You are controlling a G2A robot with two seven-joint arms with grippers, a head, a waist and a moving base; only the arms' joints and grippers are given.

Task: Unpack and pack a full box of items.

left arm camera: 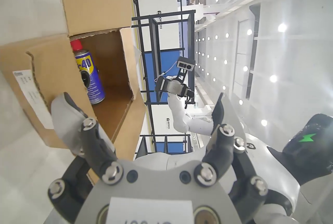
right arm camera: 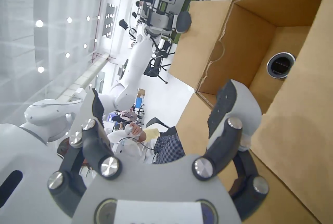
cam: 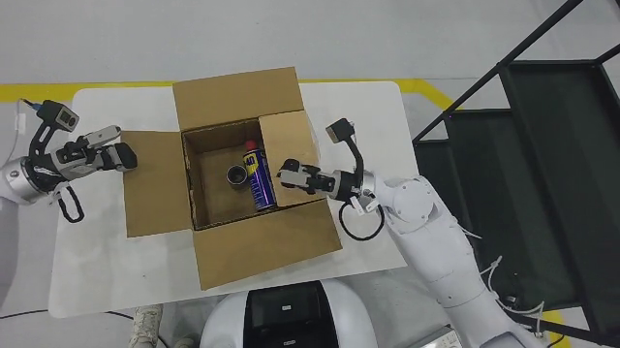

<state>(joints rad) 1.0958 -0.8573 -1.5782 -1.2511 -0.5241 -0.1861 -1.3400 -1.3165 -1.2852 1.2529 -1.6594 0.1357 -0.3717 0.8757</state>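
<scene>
Industrial hall: yellow floor tape [cam: 417, 83], black metal rack.

The top camera sits above both arms and looks straight down at the table [cam: 368, 106], from far enough to take in the whole box [cam: 237, 96] and both arms. The left wrist camera sits just behind the left gripper [left arm camera: 141, 105] and looks along its fingers. It is close to the box's side, and it sees into the opening and past it to the right gripper [left arm camera: 160, 84] beyond. The right wrist camera sits just behind its own gripper and faces the opposite way, very near one box flap, with the left gripper beyond the box. All three views share the inside of the box.
</scene>
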